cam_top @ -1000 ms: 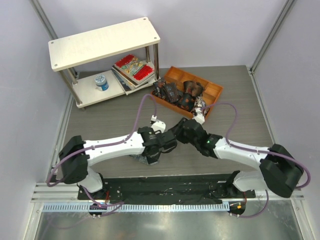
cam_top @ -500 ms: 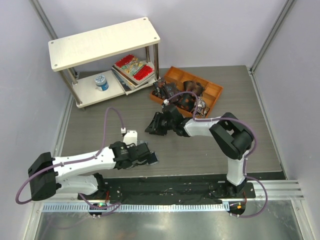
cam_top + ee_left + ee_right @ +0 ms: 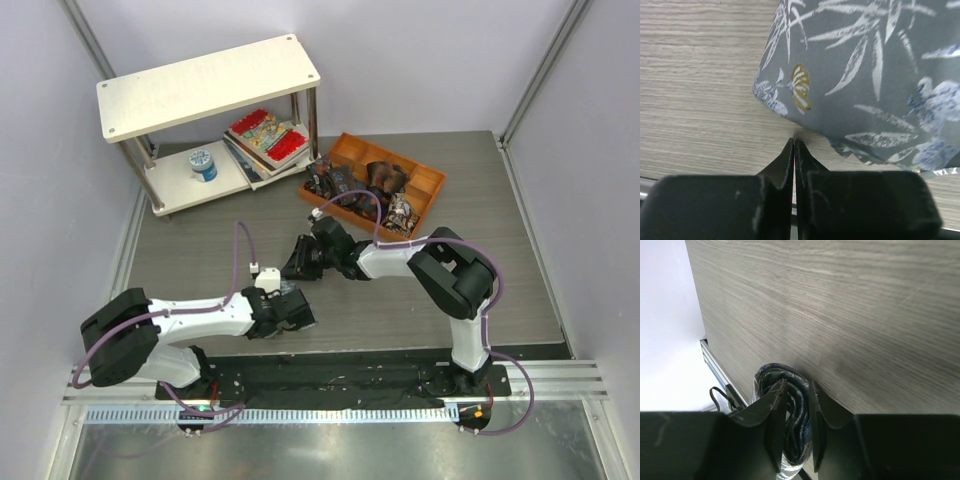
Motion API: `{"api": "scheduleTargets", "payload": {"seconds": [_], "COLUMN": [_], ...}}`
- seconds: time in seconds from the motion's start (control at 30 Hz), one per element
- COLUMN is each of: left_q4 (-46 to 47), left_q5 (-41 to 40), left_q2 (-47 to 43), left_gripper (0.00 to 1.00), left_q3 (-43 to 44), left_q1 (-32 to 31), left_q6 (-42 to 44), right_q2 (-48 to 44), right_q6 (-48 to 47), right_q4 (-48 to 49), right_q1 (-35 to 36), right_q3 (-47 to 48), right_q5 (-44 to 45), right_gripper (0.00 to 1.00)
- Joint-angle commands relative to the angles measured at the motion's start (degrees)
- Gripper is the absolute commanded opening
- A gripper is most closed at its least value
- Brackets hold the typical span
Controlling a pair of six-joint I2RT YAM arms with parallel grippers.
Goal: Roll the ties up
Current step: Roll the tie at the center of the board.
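Observation:
A dark rolled tie (image 3: 795,415) stands on end between my right gripper's (image 3: 796,386) fingers, which are closing on it from both sides just above the table. From above, that gripper (image 3: 297,262) and the tie (image 3: 302,250) sit mid-table, left of the tray. My left gripper (image 3: 794,142) is shut with nothing in it, its tips resting on the bare table. Just ahead of them lies grey-blue tie fabric (image 3: 865,75) with pale leaves and a small butterfly. In the top view the left gripper (image 3: 303,318) lies near the front edge.
An orange divided tray (image 3: 432,180) at the back holds several small dark rolled ties (image 3: 345,185). A white two-level shelf (image 3: 205,85) at the back left carries red-patterned books (image 3: 265,135) and a blue-and-white spool (image 3: 203,163). White walls enclose the table.
The left gripper has shut empty and pulled back toward the front edge. The right arm swung to the left, and its jaws have narrowed onto the roll.

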Motion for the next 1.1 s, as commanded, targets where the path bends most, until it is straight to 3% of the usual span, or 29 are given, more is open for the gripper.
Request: {"api": "scheduleTargets", "payload": {"seconds": [0.0, 0.37, 0.6, 0.73, 0.87, 0.97, 1.0, 1.07], "left_q4": [7.72, 10.89, 12.12, 12.56, 12.39, 10.55, 10.02, 8.52], "left_q5": [0.61, 0.62, 0.62, 0.97, 0.88, 0.62, 0.62, 0.7], "left_q2": [2.35, 3.06, 3.41, 3.24, 2.88, 2.62, 2.36, 1.57], "left_gripper": [0.0, 0.0, 0.0, 0.0, 0.0, 0.0, 0.0, 0.0], "left_q3": [-1.81, -2.52, -2.17, -2.08, -1.99, -1.9, -2.08, -2.86], "left_q1": [1.11, 2.25, 3.13, 3.13, 3.13, 3.13, 3.13, 3.13], "left_q6": [-2.23, -4.16, -5.3, -6.53, -6.8, -6.89, -7.06, -7.06], "right_q2": [-0.47, -2.66, -3.2, -1.45, -0.39, -1.87, -2.49, -4.86], "right_q6": [0.33, 4.99, 8.15, 11.4, 14.13, 13.7, 12.48, 10.54], "right_q4": [0.99, 3.53, 4.59, 8.71, 13.37, 12.34, 10.85, 5.33], "right_q1": [1.14, 4.56, 6.32, 6.85, 7.47, 7.29, 7.21, 7.03], "right_q3": [0.01, -5.62, -7.99, -8.96, -9.84, -10.45, -10.28, -9.93], "right_q5": [1.34, 4.33, 5.82, 3.72, 1.7, 1.52, 2.65, 4.67], "right_gripper": [0.28, 0.18, 0.04, 0.03, 0.04, 0.17, 0.25, 0.31]}}
